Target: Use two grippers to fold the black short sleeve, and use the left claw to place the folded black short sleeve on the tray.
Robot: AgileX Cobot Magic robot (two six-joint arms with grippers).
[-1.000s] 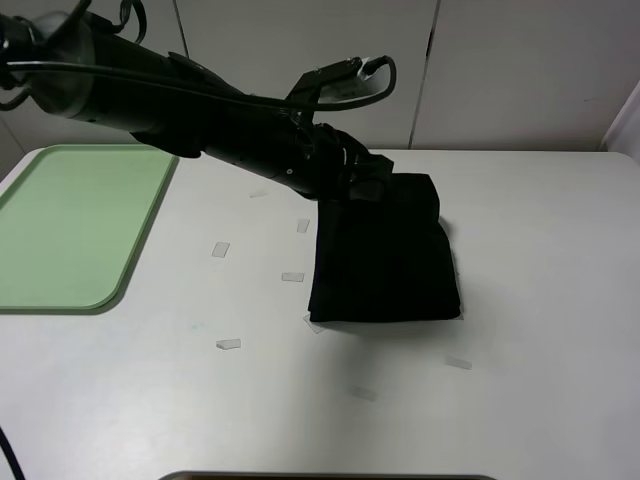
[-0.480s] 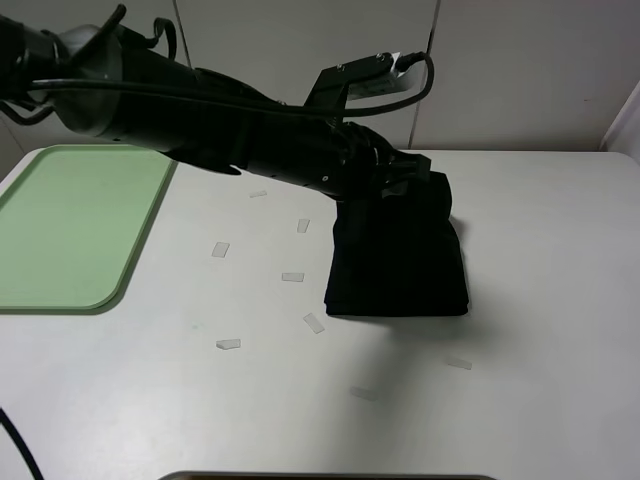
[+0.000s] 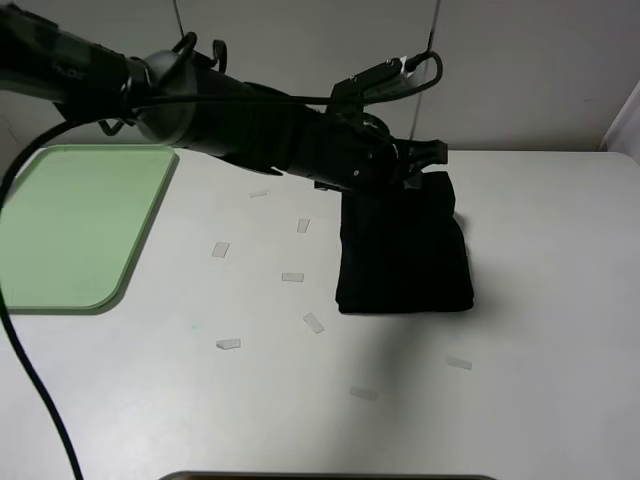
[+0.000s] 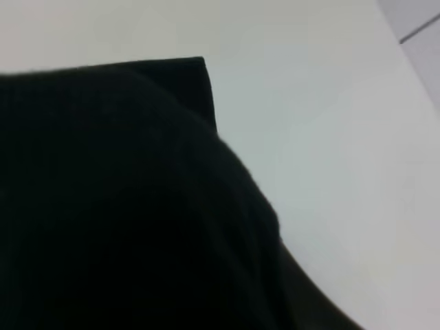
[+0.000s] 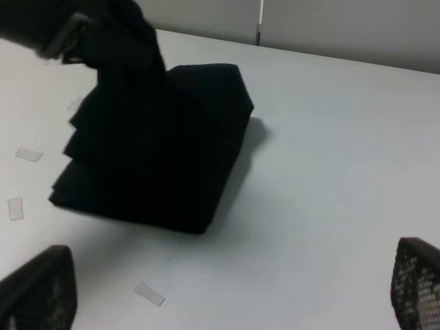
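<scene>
The black short sleeve (image 3: 405, 255) hangs from the left claw over the table, folded into a thick rectangle, right of the table's middle; no letters or label show. The left claw (image 3: 412, 170) reaches across from the upper left and sits at the fold's top edge, apparently shut on the fabric, which rises toward it in the right wrist view (image 5: 158, 151). Black cloth (image 4: 124, 206) fills most of the left wrist view. The right gripper (image 5: 227, 295) is open and empty, its fingertips (image 5: 34, 289) wide apart, on the near side of the shirt. The pale green tray (image 3: 70, 220) lies empty at the far left.
Several small strips of clear tape (image 3: 292, 277) are stuck on the white table (image 3: 540, 300) left of and below the shirt; a few strips show in the right wrist view. A pale wall runs behind the table.
The left arm has stretched further right and its claw has moved right. The folded shirt has shifted a little to the right with it.
</scene>
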